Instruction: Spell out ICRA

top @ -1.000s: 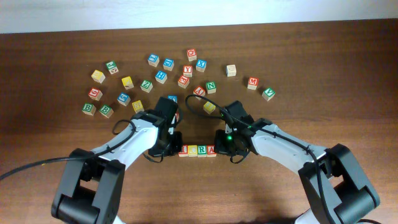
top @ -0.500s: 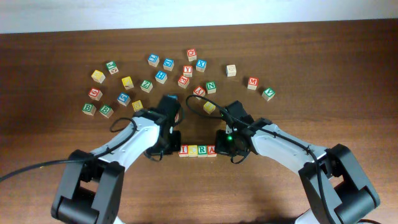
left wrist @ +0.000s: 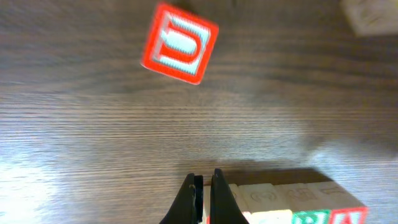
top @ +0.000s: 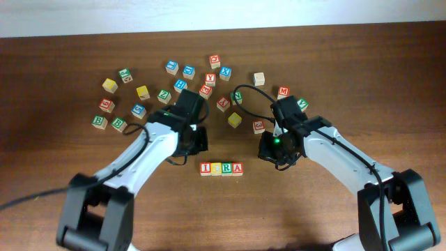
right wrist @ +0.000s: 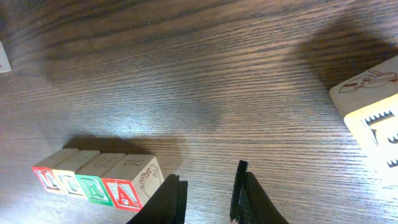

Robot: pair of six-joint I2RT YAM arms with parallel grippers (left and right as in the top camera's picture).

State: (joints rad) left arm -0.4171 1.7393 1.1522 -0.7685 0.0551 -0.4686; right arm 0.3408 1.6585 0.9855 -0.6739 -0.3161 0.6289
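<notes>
Left end effector (left wrist: pixel 204 178): clenched, empty, pulling back from the ICRA row (top: pixel 221 169). Right end effector (right wrist: pixel 208 173): parted, empty, likewise retreating. Row is lying unattended on worktop (top: pixel 230 216), cubes touching; spelling is looking finished.

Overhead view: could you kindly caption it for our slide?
Blocks spelling ICRA, lined up between left end effector and right end effector.

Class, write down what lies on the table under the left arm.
The left wrist view shows a red U cube on the table, beyond the row. From overhead, the left arm hides that cube.
</notes>
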